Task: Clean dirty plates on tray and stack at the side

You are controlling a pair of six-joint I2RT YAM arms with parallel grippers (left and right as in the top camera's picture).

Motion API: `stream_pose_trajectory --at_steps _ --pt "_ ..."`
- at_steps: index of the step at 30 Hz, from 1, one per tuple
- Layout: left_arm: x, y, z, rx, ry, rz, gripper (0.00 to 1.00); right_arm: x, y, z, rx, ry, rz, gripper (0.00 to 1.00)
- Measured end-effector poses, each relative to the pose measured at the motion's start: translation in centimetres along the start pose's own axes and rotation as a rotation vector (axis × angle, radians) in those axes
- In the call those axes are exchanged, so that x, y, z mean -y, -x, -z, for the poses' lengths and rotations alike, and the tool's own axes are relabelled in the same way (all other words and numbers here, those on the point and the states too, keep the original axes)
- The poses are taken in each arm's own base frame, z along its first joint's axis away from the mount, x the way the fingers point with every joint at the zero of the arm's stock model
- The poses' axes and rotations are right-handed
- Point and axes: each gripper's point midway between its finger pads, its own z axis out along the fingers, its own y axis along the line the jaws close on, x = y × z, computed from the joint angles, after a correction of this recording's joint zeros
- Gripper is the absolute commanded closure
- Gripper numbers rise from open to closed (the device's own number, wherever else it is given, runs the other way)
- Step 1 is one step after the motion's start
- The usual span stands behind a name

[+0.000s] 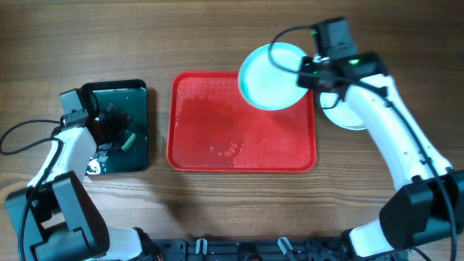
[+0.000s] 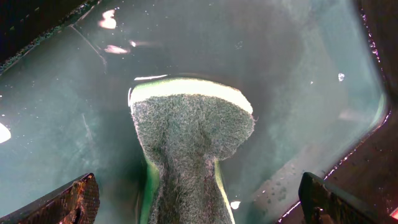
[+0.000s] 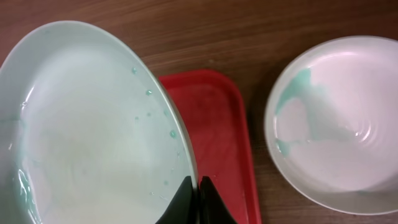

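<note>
My right gripper [image 1: 308, 72] [image 3: 198, 186] is shut on the rim of a light blue plate [image 1: 270, 78] [image 3: 81, 130]. It holds the plate tilted above the far right corner of the red tray [image 1: 243, 163] [image 3: 217, 124]. The plate is wet with droplets. A white plate [image 1: 346, 116] [image 3: 348, 124] with a teal-green smear lies on the table right of the tray, partly under my right arm. A third plate is not in view. My left gripper [image 1: 116, 132] [image 2: 199, 199] is open, its fingers wide on either side of a green sponge [image 1: 129, 140] [image 2: 189, 134].
The sponge lies scouring side up in the smaller black tray [image 1: 138, 94] [image 2: 298, 74], which is wet and stands left of the red tray. The red tray's floor shows wet patches. Cables run along the left edge and the back right.
</note>
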Motion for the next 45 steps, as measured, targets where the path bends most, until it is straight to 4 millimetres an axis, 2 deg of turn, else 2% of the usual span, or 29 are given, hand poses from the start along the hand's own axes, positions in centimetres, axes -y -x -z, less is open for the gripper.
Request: stream_pose_trajectory --at_steps 2,6,9,10,11,12,14,15,20,22,24,25,26,28,29,30,31,32,33,34,36,39,45 --pt "0.0 0.0 0.0 0.0 0.0 0.0 0.0 3.5 0.1 -0.8 -0.032 -0.009 -0.091 0.96" --pt "0.0 0.0 0.0 0.0 0.0 0.0 0.0 13.6 -1.3 -2.8 -0.081 -0.101 -0.32 0.96" --pt "0.0 0.0 0.0 0.0 0.0 0.0 0.0 18.8 -3.0 -3.6 -0.092 -0.15 -0.445 0.95" --pt "0.0 0.0 0.0 0.0 0.0 0.0 0.0 20.2 -3.5 -3.9 -0.089 -0.163 -0.477 0.92" --pt "0.0 0.0 0.0 0.0 0.0 0.0 0.0 20.7 -3.9 -4.1 -0.089 -0.168 -0.49 0.84" --pt "0.0 0.0 0.0 0.0 0.0 0.0 0.0 20.9 -4.0 -4.2 -0.087 -0.17 -0.495 0.82" --pt "0.0 0.0 0.0 0.0 0.0 0.0 0.0 20.9 -3.9 -4.3 -0.081 -0.169 -0.495 0.47" --pt "0.0 0.0 0.0 0.0 0.0 0.0 0.0 20.9 -3.9 -4.3 -0.079 -0.168 -0.495 0.39" --pt "0.0 0.0 0.0 0.0 0.0 0.0 0.0 20.7 -3.9 -4.3 -0.086 -0.155 -0.496 0.36" --pt "0.0 0.0 0.0 0.0 0.0 0.0 0.0 20.1 -4.3 -4.2 -0.106 -0.126 -0.5 0.37" --pt "0.0 0.0 0.0 0.0 0.0 0.0 0.0 19.3 -4.3 -3.4 -0.108 -0.087 -0.502 0.37" --pt "0.0 0.0 0.0 0.0 0.0 0.0 0.0 18.6 -4.0 -2.1 -0.085 -0.059 -0.499 0.37" --pt "0.0 0.0 0.0 0.0 0.0 0.0 0.0 17.7 -3.3 0.3 -0.033 -0.029 -0.487 0.36" --pt "0.0 0.0 0.0 0.0 0.0 0.0 0.0 16.5 -3.2 3.3 0.012 -0.002 -0.465 0.35" --pt "0.0 0.0 0.0 0.0 0.0 0.0 0.0 14.5 -3.8 6.5 0.053 0.032 -0.422 0.34" --pt "0.0 0.0 0.0 0.0 0.0 0.0 0.0 13.1 -3.7 8.2 0.096 0.06 -0.386 0.3" --pt "0.0 0.0 0.0 -0.001 0.0 0.0 0.0 11.6 -4.4 9.9 0.122 0.092 -0.345 0.24" --pt "0.0 0.0 0.0 -0.001 0.0 0.0 0.0 9.9 -5.4 11.3 0.147 0.128 -0.298 0.05" --pt "0.0 0.0 0.0 0.0 0.0 0.0 0.0 7.9 -7.1 12.4 0.157 0.179 -0.252 0.0" --pt "0.0 0.0 0.0 -0.001 0.001 0.0 0.0 6.8 -8.5 12.8 0.161 0.214 -0.243 0.0" --pt "0.0 0.0 0.0 0.0 0.0 0.0 0.0 5.7 -12.2 12.1 0.105 0.256 -0.29 0.01" --pt "0.0 0.0 0.0 -0.001 0.0 0.0 0.0 5.9 -14.9 10.2 0.025 0.245 -0.432 0.01" --pt "0.0 0.0 0.0 -0.001 0.001 0.0 0.0 6.2 -15.7 8.5 -0.059 0.207 -0.641 0.0"
